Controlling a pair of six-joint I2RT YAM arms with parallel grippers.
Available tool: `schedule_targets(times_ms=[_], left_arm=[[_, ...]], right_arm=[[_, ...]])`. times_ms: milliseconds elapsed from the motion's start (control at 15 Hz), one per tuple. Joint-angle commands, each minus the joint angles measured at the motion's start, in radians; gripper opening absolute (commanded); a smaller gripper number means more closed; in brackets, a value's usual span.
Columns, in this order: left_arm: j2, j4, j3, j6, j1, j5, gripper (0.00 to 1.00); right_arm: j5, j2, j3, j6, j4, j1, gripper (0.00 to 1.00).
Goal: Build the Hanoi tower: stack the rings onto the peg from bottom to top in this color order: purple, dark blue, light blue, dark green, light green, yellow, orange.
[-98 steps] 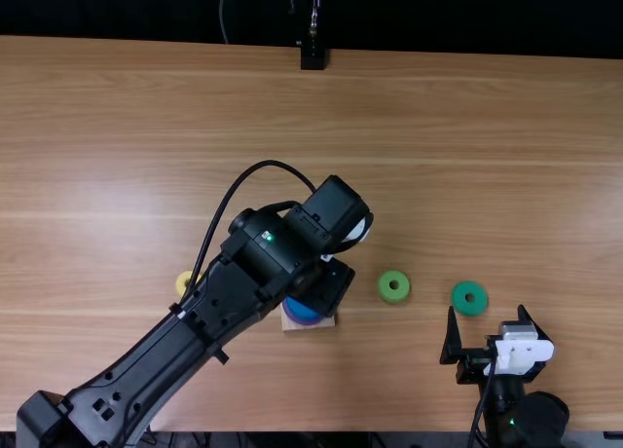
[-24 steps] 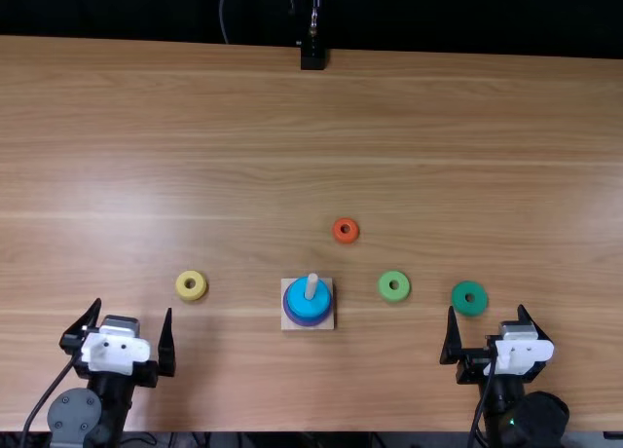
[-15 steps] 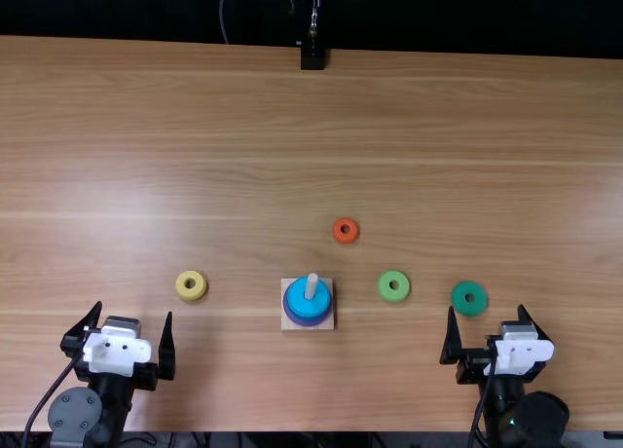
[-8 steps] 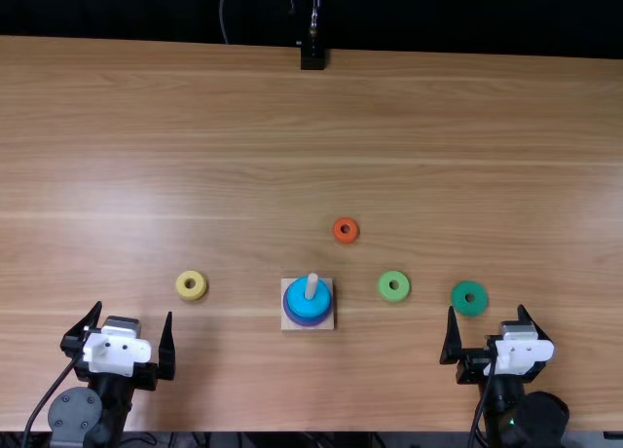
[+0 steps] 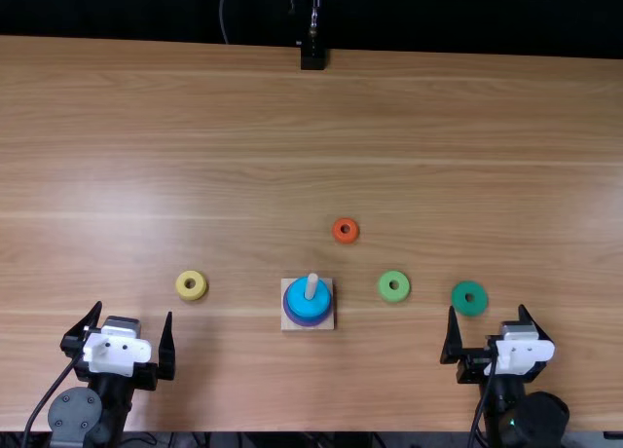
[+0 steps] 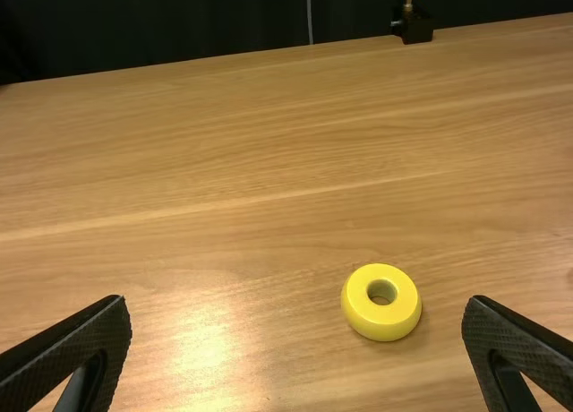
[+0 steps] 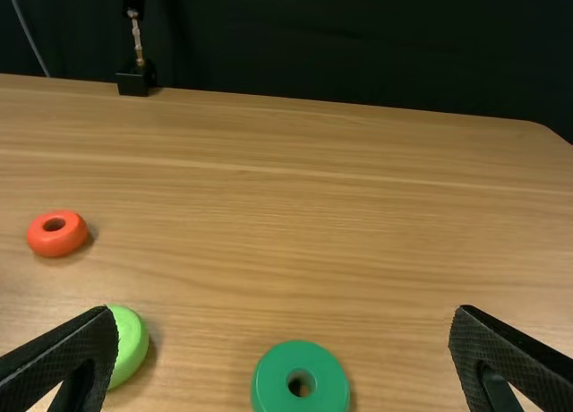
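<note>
Currently | left gripper [image 5: 133,308] wide | right gripper [image 5: 487,308] wide | near table [image 5: 311,399] edge, well apart

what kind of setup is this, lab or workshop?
Likely a robotics lab bench: two robot arms, a wooden table with a ring-stacking peg, and a dark backdrop.

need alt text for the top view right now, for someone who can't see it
A wooden peg on a square base holds a light blue ring above a purple one. Dark green, light green, yellow and orange rings lie loose around it, between two open grippers.
</note>
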Motion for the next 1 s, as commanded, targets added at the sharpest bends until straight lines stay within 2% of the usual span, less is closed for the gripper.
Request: schedule_targets(times_ms=[0, 67, 333, 533, 800, 933], left_arm=[[-0.012, -0.085, -0.106, 0.006, 0.003, 0.006, 1.0], [-0.012, -0.085, -0.106, 0.006, 0.003, 0.006, 1.0], [-0.012, -0.085, -0.106, 0.006, 0.003, 0.006, 1.0], [-0.012, -0.085, -0.106, 0.006, 0.003, 0.006, 1.0], [-0.012, -0.085, -0.106, 0.006, 0.003, 0.007, 1.0], [-0.012, -0.085, -0.106, 0.006, 0.003, 0.006, 1.0]], right_arm=[[0.019, -0.004, 0.029, 0.01, 0.009, -0.021, 1.0], [0.019, 0.042, 0.093, 0.012, 0.013, -0.046, 1.0], [0.021, 0.259, 0.325, 0.009, 0.015, -0.054, 1.0], [0.022, 0.523, 0.487, 0.005, 0.009, -0.05, 1.0], [0.022, 0.738, 0.578, 0.01, -0.005, -0.05, 1.0], [0.022, 0.87, 0.604, 0.01, -0.092, -0.05, 1.0]])
